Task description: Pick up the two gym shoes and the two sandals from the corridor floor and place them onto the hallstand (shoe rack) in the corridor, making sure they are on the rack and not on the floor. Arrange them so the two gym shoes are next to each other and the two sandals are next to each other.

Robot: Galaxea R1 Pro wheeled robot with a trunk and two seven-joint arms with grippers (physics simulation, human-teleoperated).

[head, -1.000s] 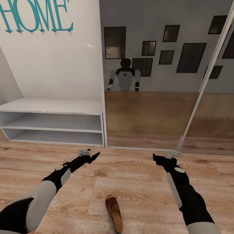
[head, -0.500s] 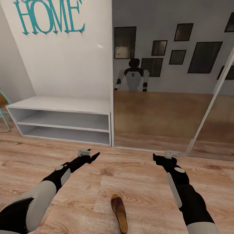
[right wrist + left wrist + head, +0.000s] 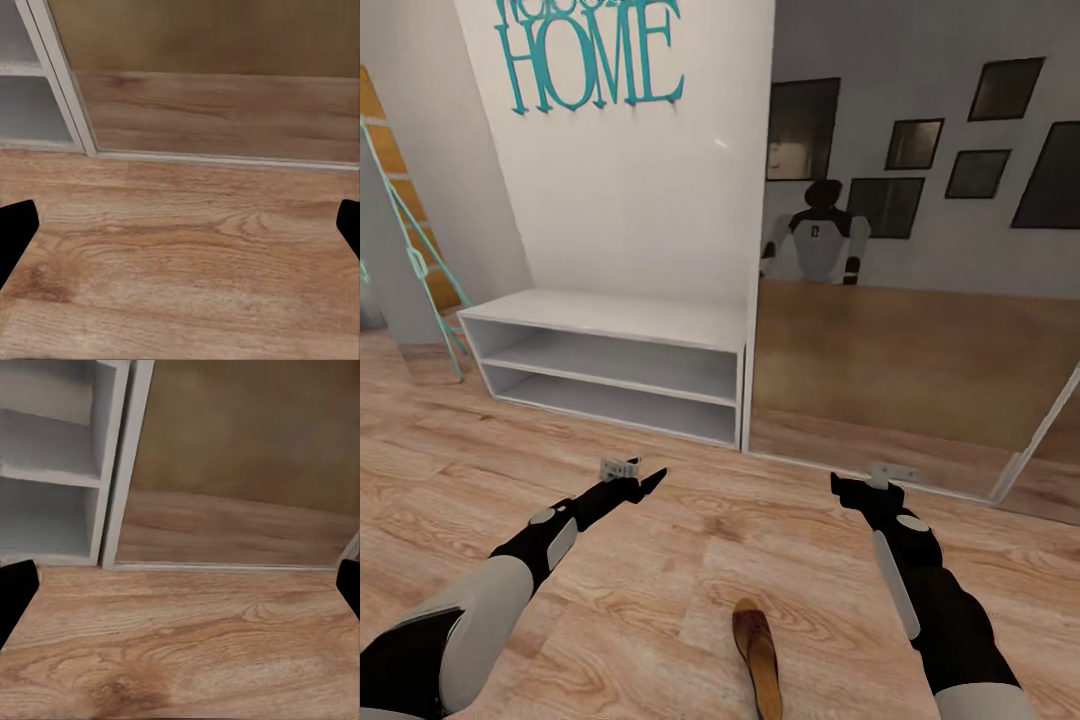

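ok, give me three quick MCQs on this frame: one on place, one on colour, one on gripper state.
1. Where is the sandal?
A. on the floor between the arms
B. on the rack's top
C. in the left gripper

2. What colour are the HOME letters?
A. red
B. teal
C. black

3. How are the grippers?
A. both shut on shoes
B. left shut on a sandal
C. both open and holding nothing

Key:
1 A, it lies on the floor, short of the rack.
2 B, teal on the white wall.
3 C, the left gripper and right gripper each show spread fingertips over bare floor in their wrist views.
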